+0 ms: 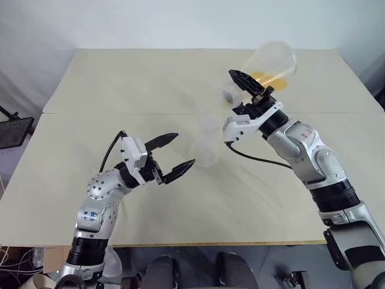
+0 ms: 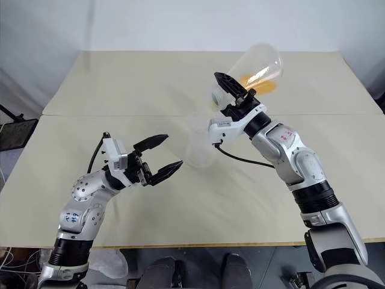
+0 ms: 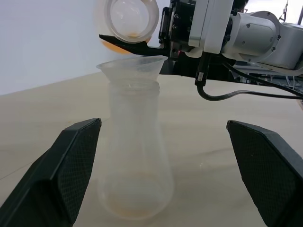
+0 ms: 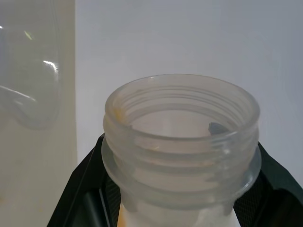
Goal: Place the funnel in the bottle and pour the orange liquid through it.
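Note:
The clear bottle (image 3: 135, 156) stands upright at the table's middle, and the small clear funnel (image 3: 131, 66) sits in its neck. My right gripper (image 1: 243, 95) is shut on the neck of a large clear flask (image 1: 272, 60). It holds the flask tipped over, mouth (image 4: 182, 132) lowest, just above and behind the funnel's rim. The orange liquid (image 1: 267, 78) lies along the flask's lower side. A faint orange tint shows at the bottle's base. My left gripper (image 1: 181, 150) stands open just left of the bottle, its fingers apart on either side without touching it.
The beige table (image 1: 120, 84) is made of two boards with a seam across the middle. A black cable (image 1: 258, 159) hangs from the right wrist near the bottle. The table's front edge lies close below my arms.

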